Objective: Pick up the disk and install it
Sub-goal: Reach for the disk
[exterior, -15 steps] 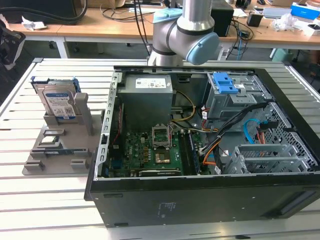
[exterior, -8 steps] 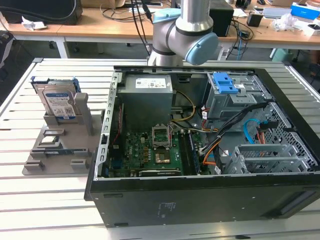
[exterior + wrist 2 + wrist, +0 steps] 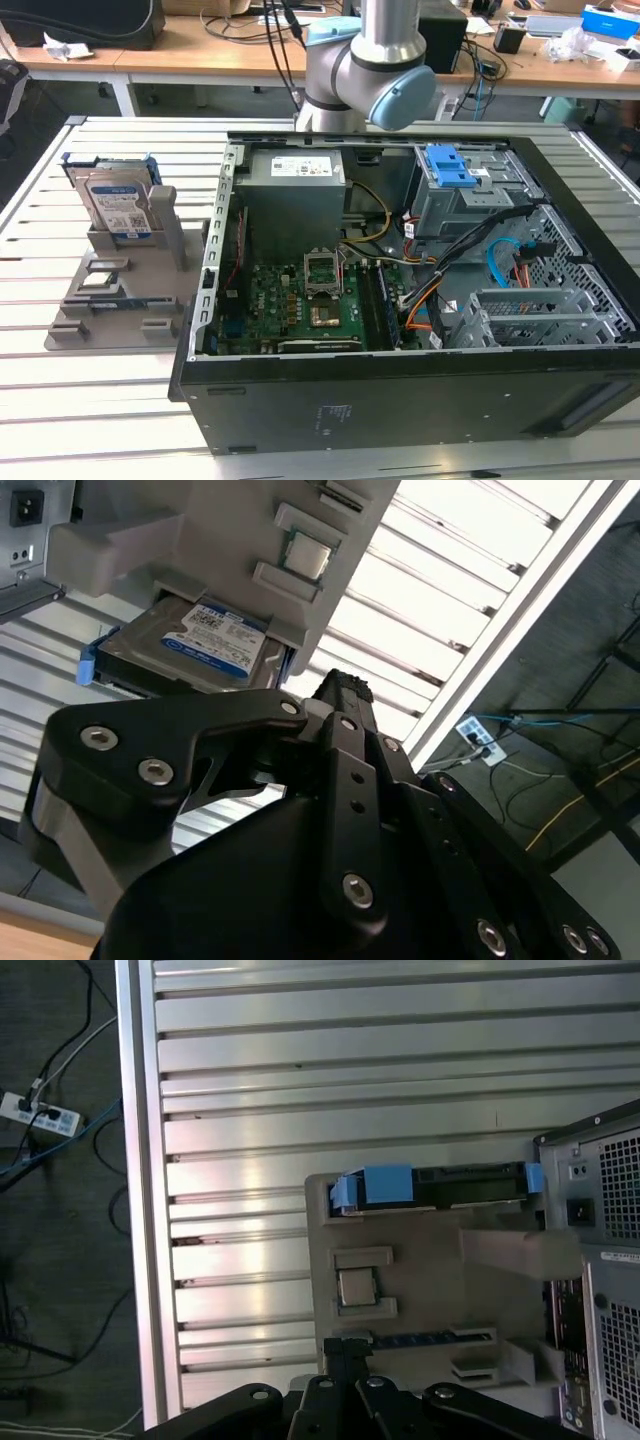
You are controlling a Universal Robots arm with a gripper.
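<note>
1. Presently, the disk [image 3: 118, 205] is seen standing on edge in a slot of a grey holder [image 3: 130, 290]. Its white-and-blue label is turned outward and its blue carrier frame shows along the edges.
2. The disk is not gripped. It stands apart from the jaws, which are pointed toward it in both wrist views.
3. Whether the jaws are open or closed cannot be told. Their black linkage is seen from the side in the second wrist view, with the disk [image 3: 205, 640] lying ahead of and beyond it.
4. In the first wrist view the disk [image 3: 372, 1185] is seen edge-on at the end of the holder farthest from the jaws. A small square silver chip [image 3: 358, 1287] is seated in a recess of the holder, between the disk and the jaws.
5. An open computer case [image 3: 400, 400] is laid on its side on the slatted metal tabletop [image 3: 40, 400], just beside the holder and off to one side of the jaws. Its circuit board, cables and grey drive cage are exposed.
6. The arm [image 3: 370, 70] is seen behind the case in the exterior view, well apart from the disk.
</note>
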